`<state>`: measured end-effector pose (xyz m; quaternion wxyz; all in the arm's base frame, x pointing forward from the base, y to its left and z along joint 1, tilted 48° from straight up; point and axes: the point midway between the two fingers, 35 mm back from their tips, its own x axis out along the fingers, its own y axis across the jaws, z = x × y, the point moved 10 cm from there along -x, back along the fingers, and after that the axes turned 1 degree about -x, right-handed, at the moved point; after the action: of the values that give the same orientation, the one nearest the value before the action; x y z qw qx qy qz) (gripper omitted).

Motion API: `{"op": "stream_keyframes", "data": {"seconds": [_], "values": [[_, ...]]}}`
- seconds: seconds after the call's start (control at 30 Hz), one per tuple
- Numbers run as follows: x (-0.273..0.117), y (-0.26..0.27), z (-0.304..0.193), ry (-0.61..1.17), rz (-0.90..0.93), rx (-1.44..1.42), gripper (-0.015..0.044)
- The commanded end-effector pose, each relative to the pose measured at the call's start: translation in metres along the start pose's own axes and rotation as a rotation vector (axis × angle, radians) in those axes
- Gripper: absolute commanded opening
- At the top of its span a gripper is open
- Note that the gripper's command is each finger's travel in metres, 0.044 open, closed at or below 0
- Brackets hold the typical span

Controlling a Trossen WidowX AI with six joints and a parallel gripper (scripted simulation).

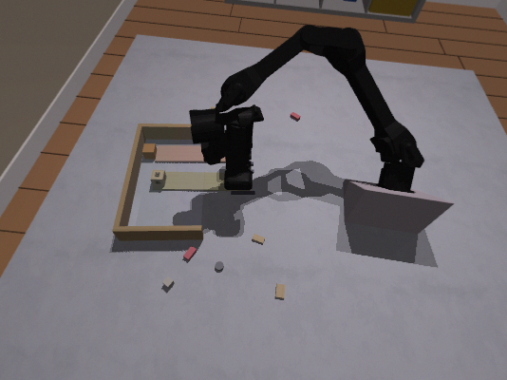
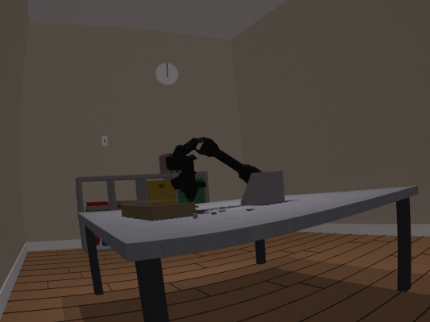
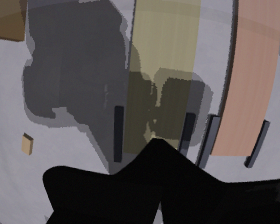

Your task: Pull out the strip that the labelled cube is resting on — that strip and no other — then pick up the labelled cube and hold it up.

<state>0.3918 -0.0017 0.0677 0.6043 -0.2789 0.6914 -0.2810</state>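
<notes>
The labelled cube (image 1: 158,182), pale with a dark mark on top, sits on the far end of the yellow strip (image 1: 190,180) (image 3: 165,45). An orange cube (image 1: 149,151) is at the far end of the pink strip (image 1: 185,154) (image 3: 257,65), beside the yellow one. My gripper (image 1: 238,187) (image 2: 192,200) (image 3: 156,143) points down, shut and empty, over the yellow strip's near end, between its two dark rails. The wrist view shows the left rail (image 3: 118,134) and the right rail (image 3: 187,134). The exact fingertip height above the strip is hard to tell.
A three-sided wooden wall (image 1: 159,233) (image 2: 153,211) surrounds the cubes, open toward the arm. Outside it lie a red block (image 1: 190,254), a grey cylinder (image 1: 218,266), a white cube (image 1: 168,283) and tan blocks (image 1: 280,291) (image 1: 258,238). A slanted panel (image 1: 399,211) (image 2: 266,188) stands by the arm's base.
</notes>
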Motion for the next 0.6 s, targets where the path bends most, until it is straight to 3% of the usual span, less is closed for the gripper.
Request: {"op": "stream_keyframes", "data": {"seconds": [0.0, 0.57], "values": [[0.007, 0.001, -0.001, 0.001, -0.005, -0.006, 0.0], [0.027, 0.002, -0.003, 0.002, -0.007, -0.006, 0.0]]}}
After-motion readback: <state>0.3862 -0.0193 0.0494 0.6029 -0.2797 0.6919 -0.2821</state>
